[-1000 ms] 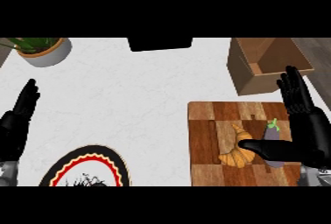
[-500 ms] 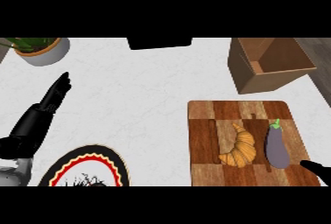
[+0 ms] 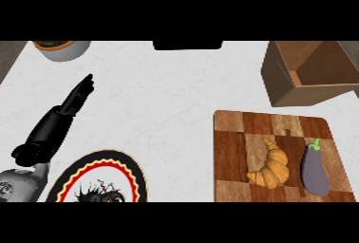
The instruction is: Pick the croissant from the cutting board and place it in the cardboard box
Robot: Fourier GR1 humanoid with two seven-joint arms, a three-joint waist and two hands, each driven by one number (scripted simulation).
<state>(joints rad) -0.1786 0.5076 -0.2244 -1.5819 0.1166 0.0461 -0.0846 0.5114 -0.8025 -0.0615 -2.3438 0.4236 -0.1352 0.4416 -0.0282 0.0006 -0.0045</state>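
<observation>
A golden croissant [image 3: 270, 164] lies on the wooden cutting board [image 3: 252, 128] at the lower right, with a purple eggplant [image 3: 315, 167] beside it on its right. The open cardboard box [image 3: 281, 80] stands at the upper right, beyond the board. My left hand [image 3: 64, 113] is at the left of the counter, open, its straight fingers pointing up and to the right, far from the croissant. My right hand shows nowhere in the view.
A round plate [image 3: 98, 180] with a black, red and yellow rim lies at the lower left, just right of my left forearm. A potted plant [image 3: 61, 48] stands at the upper left corner. A dark object [image 3: 187, 45] sits at the counter's far edge.
My right hand, which was over the croissant and eggplant, has dropped back out of the lower right edge. My left hand has tilted from upright to pointing up-right. The croissant has not moved.
</observation>
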